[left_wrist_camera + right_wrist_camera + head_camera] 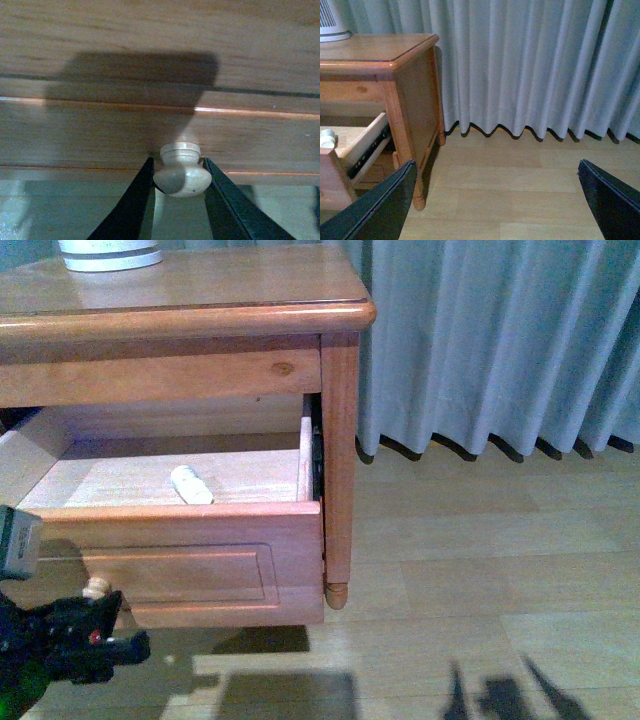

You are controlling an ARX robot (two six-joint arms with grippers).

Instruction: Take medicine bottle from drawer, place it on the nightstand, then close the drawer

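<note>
Open drawer (190, 565), medicine bottle (191, 485) lying inside!
The left claw (178, 162) clamps the knob (182, 176), the right claw (496, 165) gapes empty; pickup, nightstand (250, 285) placement and closing all remain.

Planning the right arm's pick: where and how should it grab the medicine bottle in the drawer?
Grip the medicine bottle across its middle, coming straight down from above: it lies on its side on the drawer floor, long sides exposed, clear of the walls.
</note>
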